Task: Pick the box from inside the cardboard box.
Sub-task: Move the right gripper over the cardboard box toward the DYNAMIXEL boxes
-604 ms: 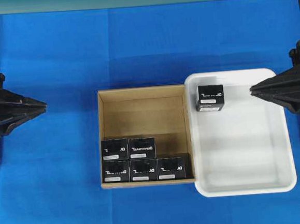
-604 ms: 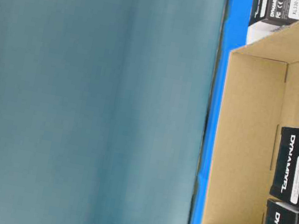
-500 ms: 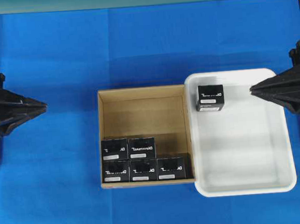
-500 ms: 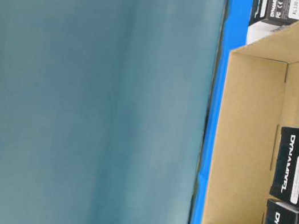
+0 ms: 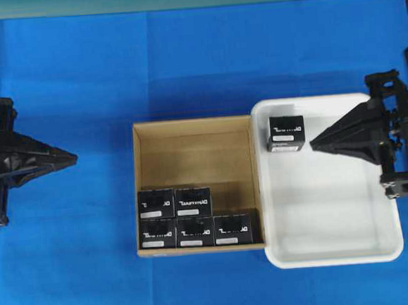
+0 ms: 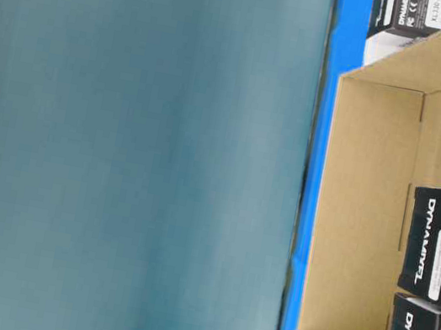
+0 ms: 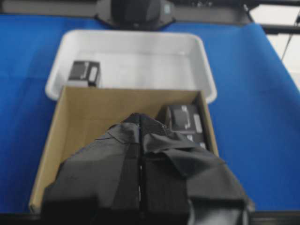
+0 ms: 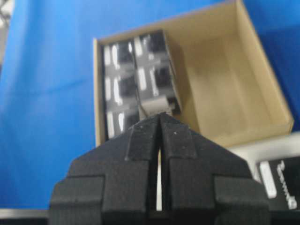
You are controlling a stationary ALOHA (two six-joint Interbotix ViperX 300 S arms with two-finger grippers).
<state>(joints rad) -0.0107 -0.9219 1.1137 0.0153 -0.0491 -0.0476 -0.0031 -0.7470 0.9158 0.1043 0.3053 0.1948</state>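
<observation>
The cardboard box (image 5: 194, 157) sits mid-table, its front part filled with several black boxes (image 5: 192, 201) with white lettering. One more black box (image 5: 286, 132) lies in the white tray's far left corner. My left gripper (image 5: 74, 159) is shut and empty, left of the carton and pointing at it. My right gripper (image 5: 313, 144) is shut and empty too, hovering over the tray just right of the lone box. In the right wrist view the shut gripper (image 8: 160, 115) points at the packed boxes (image 8: 136, 75). In the left wrist view the shut gripper (image 7: 139, 116) faces the carton (image 7: 93, 108).
The white plastic tray (image 5: 335, 199) touches the carton's right wall. Blue cloth covers the table all round. The table-level view shows the carton's bare far half (image 6: 362, 207) beside a teal wall.
Both arms have swung inward. The right gripper moved left from the tray's right rim to over the tray. The left gripper moved slightly right. The boxes have not moved.
</observation>
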